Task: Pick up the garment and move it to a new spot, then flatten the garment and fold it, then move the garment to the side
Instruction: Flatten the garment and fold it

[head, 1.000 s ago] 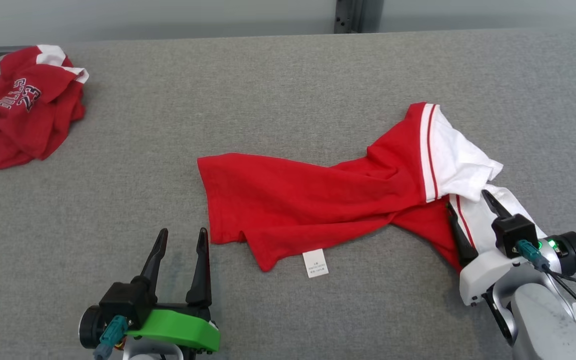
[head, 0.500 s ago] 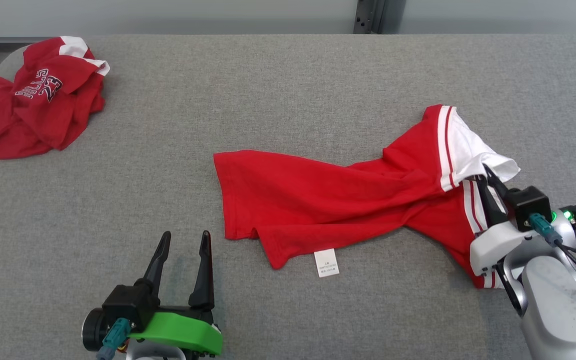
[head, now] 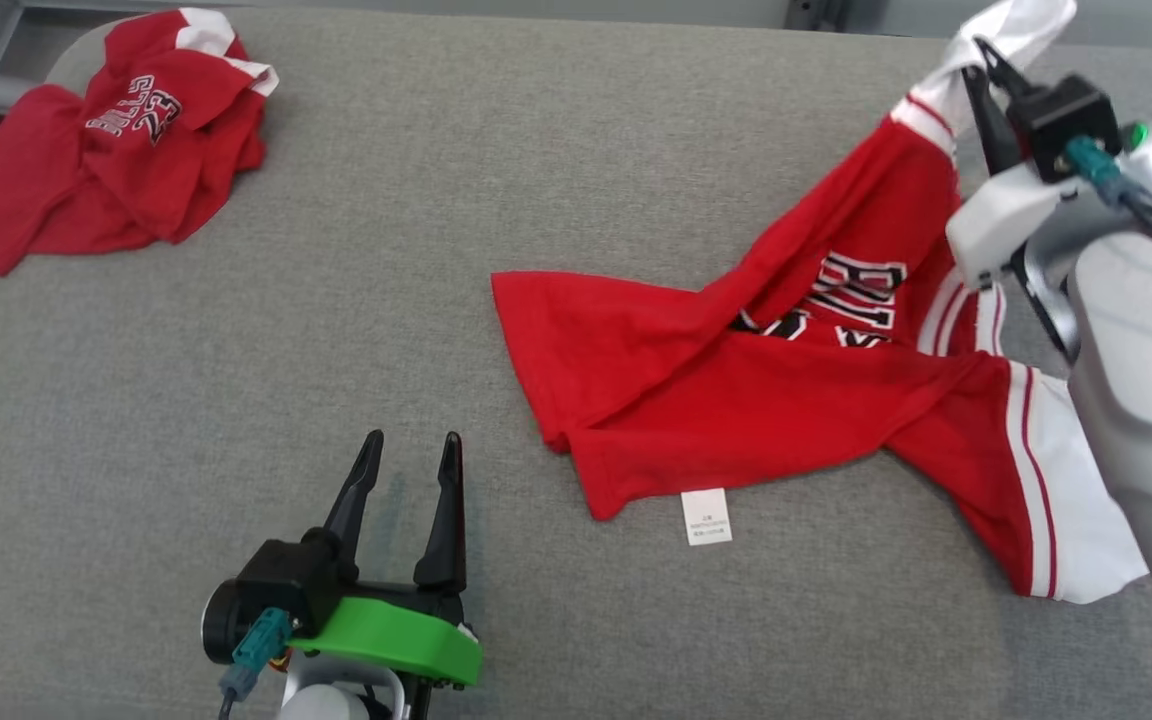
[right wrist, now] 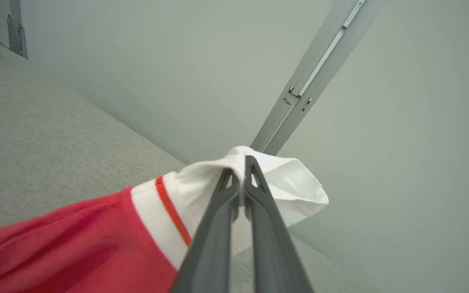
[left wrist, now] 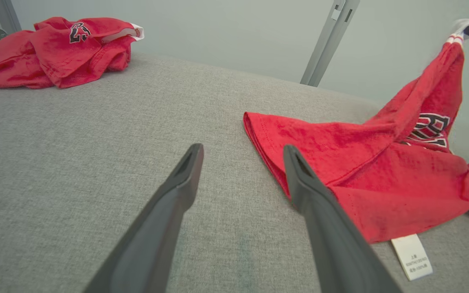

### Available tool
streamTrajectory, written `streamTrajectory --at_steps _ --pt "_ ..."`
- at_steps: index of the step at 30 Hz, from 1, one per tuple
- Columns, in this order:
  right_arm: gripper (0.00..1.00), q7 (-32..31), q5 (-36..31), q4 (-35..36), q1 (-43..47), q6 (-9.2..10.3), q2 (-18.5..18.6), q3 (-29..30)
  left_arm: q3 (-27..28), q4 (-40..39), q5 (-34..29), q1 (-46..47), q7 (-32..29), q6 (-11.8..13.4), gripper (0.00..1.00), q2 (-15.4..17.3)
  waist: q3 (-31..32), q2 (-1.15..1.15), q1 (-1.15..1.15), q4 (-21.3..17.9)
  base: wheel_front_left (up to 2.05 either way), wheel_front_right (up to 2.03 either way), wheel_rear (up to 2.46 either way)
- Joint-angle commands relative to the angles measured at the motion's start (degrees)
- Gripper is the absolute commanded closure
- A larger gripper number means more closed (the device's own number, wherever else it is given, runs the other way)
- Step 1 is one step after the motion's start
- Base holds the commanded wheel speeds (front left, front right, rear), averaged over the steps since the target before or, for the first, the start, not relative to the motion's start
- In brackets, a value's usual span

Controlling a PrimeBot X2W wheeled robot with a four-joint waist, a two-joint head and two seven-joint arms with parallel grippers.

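The garment (head: 736, 390) is a red jersey with white, red-striped sleeves and black lettering, spread across the grey table (head: 536, 200). My right gripper (head: 976, 60) is shut on a white sleeve and holds it up at the far right, so the cloth hangs from it in a ridge; the pinch shows in the right wrist view as my right gripper (right wrist: 242, 165) closed on the garment (right wrist: 202, 191). My left gripper (head: 411, 450) rests open near the front edge, left of the garment's hem (left wrist: 267, 142), with nothing between its fingers (left wrist: 189, 167).
A second red jersey (head: 116, 130) lies crumpled at the table's far left corner, also seen as the second jersey (left wrist: 55, 49). A white care label (head: 707, 516) lies at the garment's front hem. A metal post (left wrist: 324, 44) stands behind the table.
My right gripper closed on the white sleeve and rose with it, lifting that end off the table and exposing the lettering. The camera shifted, so the whole scene slid. The left gripper stayed put.
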State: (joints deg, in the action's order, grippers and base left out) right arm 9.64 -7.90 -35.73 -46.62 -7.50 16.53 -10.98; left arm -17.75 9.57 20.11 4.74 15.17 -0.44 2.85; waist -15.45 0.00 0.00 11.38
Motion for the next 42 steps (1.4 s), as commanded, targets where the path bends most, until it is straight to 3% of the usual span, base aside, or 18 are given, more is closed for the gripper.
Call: streamTrajectory --at_steps 1,11,12,13,18,26,35,42 --pt "1.00 -0.78 -0.11 -1.46 -3.53 0.02 0.56 -1.48 -0.48 -0.23 0.46 1.16 -0.03 0.39 0.00 0.07 -3.40 0.00 0.00 4.21 0.00 0.00 0.00" --pt "1.00 -4.01 0.47 -17.75 -21.62 0.03 2.92 -8.50 -5.46 -0.35 3.69 4.17 -0.03 1.22 0.00 0.06 -7.85 0.00 0.00 12.01 0.00 0.00 0.00" --pt "0.80 -4.12 0.31 -19.40 -22.33 0.03 2.79 -8.61 -5.74 -0.34 3.63 4.45 -0.03 1.39 0.00 0.06 -8.10 0.00 0.00 12.28 0.00 0.00 0.00" --pt "0.00 -4.31 0.13 -21.17 -22.63 0.03 2.51 -9.21 -6.04 -0.30 3.73 4.66 -0.04 1.51 0.00 0.05 -8.25 0.00 0.00 12.53 0.00 0.00 0.00" --pt "0.00 -0.10 1.11 -25.21 -24.97 0.03 1.02 -10.72 -5.57 -0.64 3.49 4.83 -0.03 2.41 0.00 0.06 -8.36 0.00 0.00 11.30 0.00 0.00 0.00" --pt "0.00 5.21 7.15 -25.58 -21.36 0.03 1.26 -11.21 -1.97 -0.58 0.16 4.11 -0.03 1.72 0.00 0.09 -4.45 0.00 0.00 2.58 0.00 0.00 0.00" --pt "0.00 5.56 16.87 -12.18 -3.85 0.03 5.27 -8.36 1.36 -0.76 -3.29 1.89 -0.03 0.53 0.00 0.12 1.60 0.00 0.00 -6.36 0.00 0.00 0.00" --pt "0.00 5.57 20.82 -6.41 9.83 0.03 6.73 -5.90 2.98 -0.87 -4.45 0.40 -0.03 -0.31 0.00 0.13 3.49 0.00 0.00 -8.53 0.00 0.00 0.00"
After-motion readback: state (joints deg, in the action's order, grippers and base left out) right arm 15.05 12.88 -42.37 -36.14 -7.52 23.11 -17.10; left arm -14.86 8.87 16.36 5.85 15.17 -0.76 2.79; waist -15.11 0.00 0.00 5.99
